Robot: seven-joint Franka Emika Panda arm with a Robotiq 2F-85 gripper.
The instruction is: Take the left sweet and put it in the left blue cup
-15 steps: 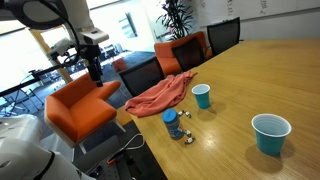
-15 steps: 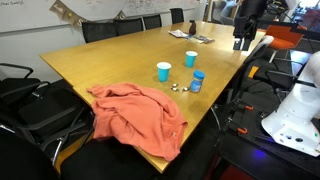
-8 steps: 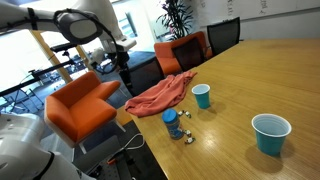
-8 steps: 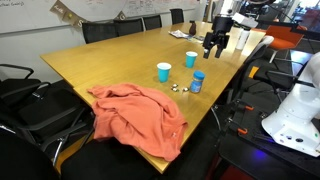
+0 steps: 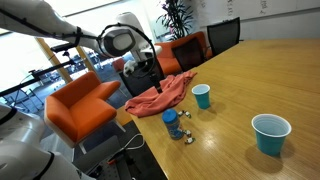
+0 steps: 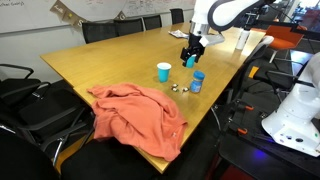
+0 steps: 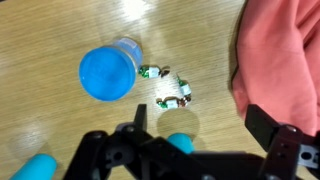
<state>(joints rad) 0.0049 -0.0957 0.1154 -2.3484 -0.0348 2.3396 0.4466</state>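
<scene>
Robot arm at a meeting-room counter: the black pincer (image 7: 197, 128) hangs released above the pale wooden counter (image 7: 50, 30), fingers spread wide with nothing between them, a stance that, by this reading, suits a drop over a very small target. The small wrapped sweets (image 7: 172, 96) lie loose on the wood in a small cluster. The leftmost sweet (image 7: 150, 71), as the wrist view shows it, sits just beside a squat blue-lidded plastic tub (image 7: 108, 73) and is untouched. In an exterior view the arm is high near a blue plastic cup (image 6: 164, 71) and its twin cup (image 6: 190, 59), both upright and apart from the sweets. Which of them counts as the left one is hard to settle from these angles.

A crumpled coral-orange cloth (image 7: 285, 60) sprawls over the counter's edge close to the cluster. With the tub on one side and the cloth on the other, the fingers likely have ample room to close. An orange armchair (image 5: 80, 105) stands beyond the counter.
</scene>
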